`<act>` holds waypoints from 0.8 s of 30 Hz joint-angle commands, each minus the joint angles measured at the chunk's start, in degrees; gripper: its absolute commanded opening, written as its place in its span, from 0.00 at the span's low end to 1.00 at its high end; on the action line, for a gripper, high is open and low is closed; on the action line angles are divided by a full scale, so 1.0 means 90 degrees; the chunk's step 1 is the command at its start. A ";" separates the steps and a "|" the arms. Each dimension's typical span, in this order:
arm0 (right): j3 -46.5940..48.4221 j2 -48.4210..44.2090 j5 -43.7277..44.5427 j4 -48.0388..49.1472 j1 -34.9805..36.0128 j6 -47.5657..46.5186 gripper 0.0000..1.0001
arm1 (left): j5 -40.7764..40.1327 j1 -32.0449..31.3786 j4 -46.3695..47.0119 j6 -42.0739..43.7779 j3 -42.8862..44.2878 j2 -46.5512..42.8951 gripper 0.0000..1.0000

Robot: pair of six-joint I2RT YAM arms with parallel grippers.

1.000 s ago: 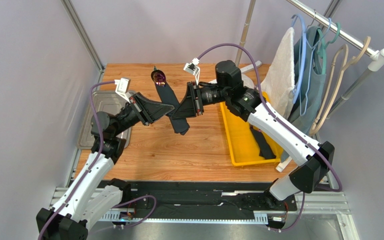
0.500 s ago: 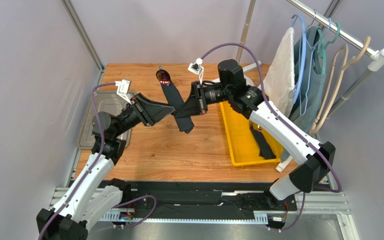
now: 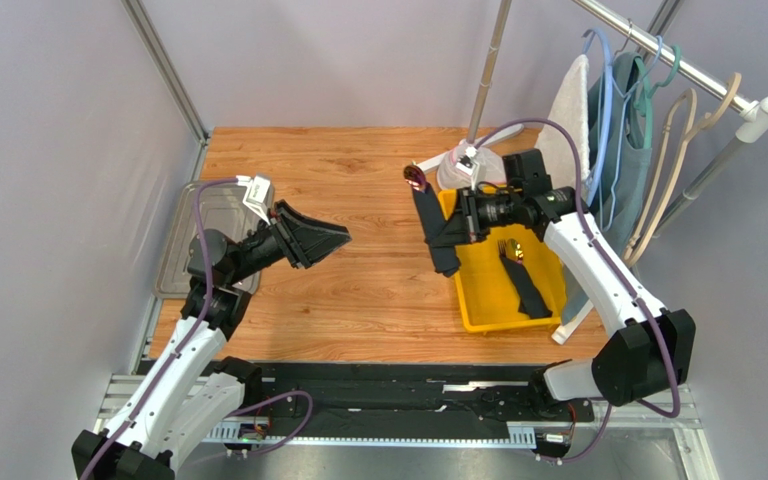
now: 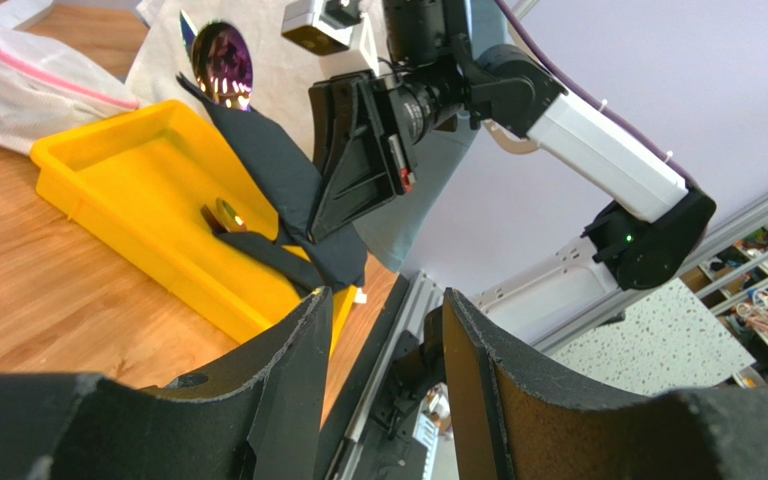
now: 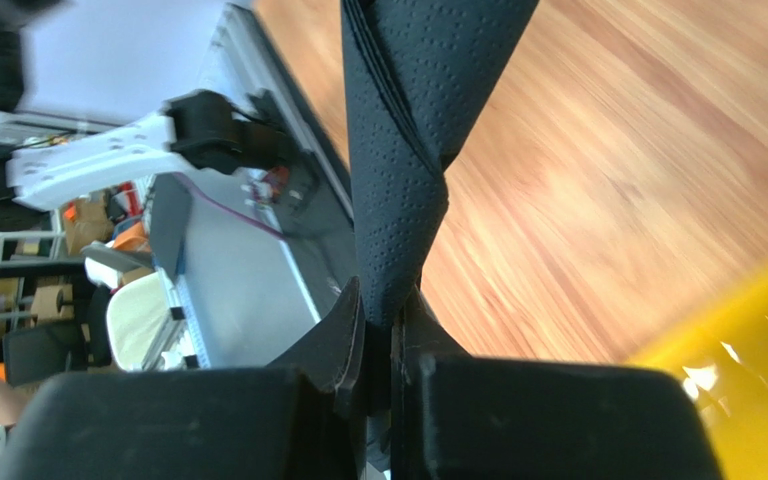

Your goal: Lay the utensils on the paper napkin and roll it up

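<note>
The black paper napkin (image 3: 436, 232) is rolled round a utensil, whose purple spoon head (image 3: 417, 178) sticks out of the top end. My right gripper (image 3: 455, 222) is shut on the middle of this roll and holds it in the air at the left edge of the yellow tray (image 3: 483, 295). The right wrist view shows the twisted napkin roll (image 5: 398, 150) pinched between the fingers of the right gripper (image 5: 378, 310). My left gripper (image 3: 333, 238) hangs open and empty over the table, well left of the roll. In the left wrist view the left gripper (image 4: 388, 330) points at the roll (image 4: 278, 170).
A second black roll (image 3: 528, 285) with a gold fork head lies in the yellow tray. A white mesh bag (image 3: 468, 165) sits behind the tray. A metal tray (image 3: 183, 250) lies at the left edge. Hangers and a white towel (image 3: 563, 140) hang at the right.
My left gripper opened, let go of the roll and stayed about where it was. My right gripper closed on the roll and carried it right to the yellow tray's edge.
</note>
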 commanded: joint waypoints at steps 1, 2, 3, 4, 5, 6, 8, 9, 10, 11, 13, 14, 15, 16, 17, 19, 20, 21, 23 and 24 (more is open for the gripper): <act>-0.0290 -0.0092 0.0208 -0.1462 -0.0859 -0.1732 0.00 | 0.0227 -0.0005 -0.0207 0.0408 0.0042 -0.0037 0.52; -0.0435 0.0024 0.0296 -0.1696 -0.0987 -0.1986 0.00 | 0.0227 -0.0005 -0.0198 0.0408 0.0052 -0.0017 0.52; -0.0504 0.0074 0.0422 -0.1776 -0.1105 -0.2124 0.00 | 0.0246 -0.0005 -0.0169 0.0370 0.0042 0.0021 0.52; -0.0553 0.0132 0.0501 -0.1845 -0.1319 -0.2232 0.00 | 0.0247 -0.0005 -0.0149 0.0369 0.0052 0.0031 0.52; -0.0709 0.0191 0.0550 -0.1932 -0.1437 -0.2310 0.00 | 0.0266 -0.0005 -0.0139 0.0350 0.0071 0.0051 0.52; -0.0787 0.0288 0.0628 -0.1943 -0.1544 -0.2427 0.00 | 0.0266 -0.0005 -0.0129 0.0350 0.0081 0.0061 0.52; -0.0924 0.0445 0.0814 -0.1953 -0.1789 -0.2515 0.00 | 0.0256 -0.0005 -0.0139 0.0330 0.0081 0.0070 0.52; -0.1060 0.0629 0.0863 -0.1943 -0.1857 -0.2603 0.00 | 0.0256 -0.0005 -0.0120 0.0320 0.0071 0.0071 0.52; -0.1110 0.0737 0.0912 -0.1924 -0.1945 -0.2623 0.00 | 0.0256 -0.0005 -0.0110 0.0311 0.0071 0.0090 0.52; -0.1149 0.0845 0.0951 -0.1885 -0.1984 -0.2633 0.00 | 0.0247 -0.0005 -0.0090 0.0291 0.0052 0.0100 0.52; -0.1296 0.1148 0.0922 -0.1652 -0.2024 -0.2498 0.00 | 0.0237 -0.0005 0.0007 0.0213 0.0042 0.0139 0.52; -0.1344 0.1236 0.0980 -0.1553 -0.2227 -0.2419 0.00 | 0.0256 -0.0005 0.0017 0.0213 0.0042 0.0158 0.52; -0.1403 0.1304 0.1000 -0.1465 -0.2258 -0.2360 0.00 | 0.0247 -0.0005 0.0017 0.0194 0.0042 0.0149 0.52; -0.1432 0.1431 0.1029 -0.1300 -0.2287 -0.2253 0.00 | 0.0247 -0.0005 0.0017 0.0193 0.0042 0.0149 0.52; -0.1471 0.1480 0.1049 -0.1211 -0.2297 -0.2165 0.00 | 0.0266 -0.0005 0.0017 0.0193 0.0061 0.0149 0.52; -0.1530 0.1665 0.1039 -0.1026 -0.2307 -0.2067 0.00 | 0.0266 -0.0005 0.0017 0.0213 0.0052 0.0158 0.52; -0.1540 0.1734 0.1049 -0.0967 -0.2317 -0.1970 0.00 | 0.0266 -0.0005 0.0017 0.0203 0.0062 0.0168 0.52; -0.1550 0.1822 0.1107 -0.0918 -0.2317 -0.1930 0.00 | 0.0266 -0.0005 0.0027 0.0194 0.0062 0.0188 0.52; -0.1530 0.2123 0.1040 -0.0898 -0.2346 -0.1901 0.00 | 0.0266 -0.0005 0.0037 0.0174 0.0052 0.0207 0.52; -0.1530 0.2212 0.0875 -0.0898 -0.2365 -0.1901 0.00 | 0.0247 -0.0005 0.0066 0.0164 0.0033 0.0236 0.52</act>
